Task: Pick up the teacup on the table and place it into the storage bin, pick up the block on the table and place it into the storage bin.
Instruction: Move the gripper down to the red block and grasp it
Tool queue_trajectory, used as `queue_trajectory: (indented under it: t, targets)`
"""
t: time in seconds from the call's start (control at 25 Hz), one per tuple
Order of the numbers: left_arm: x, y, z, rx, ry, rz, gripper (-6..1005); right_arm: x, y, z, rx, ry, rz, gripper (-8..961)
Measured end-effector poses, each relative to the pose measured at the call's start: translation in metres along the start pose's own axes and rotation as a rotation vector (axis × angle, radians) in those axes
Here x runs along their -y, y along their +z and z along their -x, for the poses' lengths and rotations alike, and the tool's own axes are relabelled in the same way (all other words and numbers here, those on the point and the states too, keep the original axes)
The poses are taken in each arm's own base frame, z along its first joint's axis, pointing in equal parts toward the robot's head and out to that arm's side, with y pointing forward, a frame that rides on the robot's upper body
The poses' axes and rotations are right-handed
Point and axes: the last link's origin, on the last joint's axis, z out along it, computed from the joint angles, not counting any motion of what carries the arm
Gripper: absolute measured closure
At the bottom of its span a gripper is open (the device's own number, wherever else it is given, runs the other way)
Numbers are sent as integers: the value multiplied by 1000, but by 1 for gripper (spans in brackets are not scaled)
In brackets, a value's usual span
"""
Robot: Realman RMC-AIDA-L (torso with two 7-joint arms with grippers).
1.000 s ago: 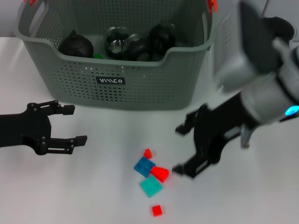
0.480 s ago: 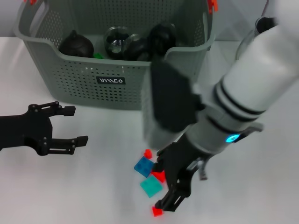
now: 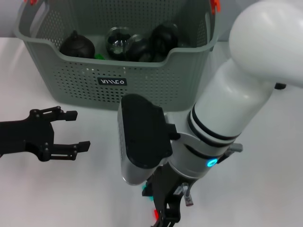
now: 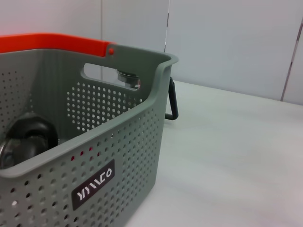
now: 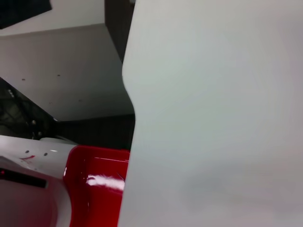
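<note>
Right hand [image 3: 165, 215] hangs low over the white desk [image 3: 71, 198] at the near edge of the head view, under the bulk of its own white arm and a black wrist block. Its fingers are spread, though the arm hides most of them. Just beside the dark fingers, a sliver of teal block [image 3: 146, 191] and a scrap of red block [image 3: 155, 214] show on the desk; the rest of the blocks are covered by the arm. The right wrist view shows a glossy red surface [image 5: 97, 182] close up next to a broad pale surface, too near to identify.

Left hand [image 3: 73, 130] rests over the desk on the robot's left, well apart from the blocks, its two black fingers spread and holding nothing.

The storage bin [image 3: 142, 85] stands at the far side of the desk, a grey-green perforated basket with a small black label [image 3: 112, 81] on its near wall and orange clips [image 3: 215, 4] at the rim. Inside it lie several dark rounded items: a black teapot-like piece [image 3: 76, 45] towards the left, a clear glass-like vessel [image 3: 117, 40] in the middle, and more dark teaware [image 3: 161, 38] to the right. No single teacup can be picked out among them. The left wrist view shows the bin's corner, its label and two dark round items [image 4: 28, 142] inside.
</note>
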Motion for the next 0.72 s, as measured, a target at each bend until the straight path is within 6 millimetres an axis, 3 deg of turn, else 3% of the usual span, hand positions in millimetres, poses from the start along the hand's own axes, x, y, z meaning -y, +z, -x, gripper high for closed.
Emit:
queue_trajectory:
  t: [0.48,0.72]
  targets:
    - [-2,2,2,-4,3,7,95,0,20,-7,-29,11,-4,124]
    - [-3,4,3,-8,-2,13,95,3,25,-13,-37,32,-6,257]
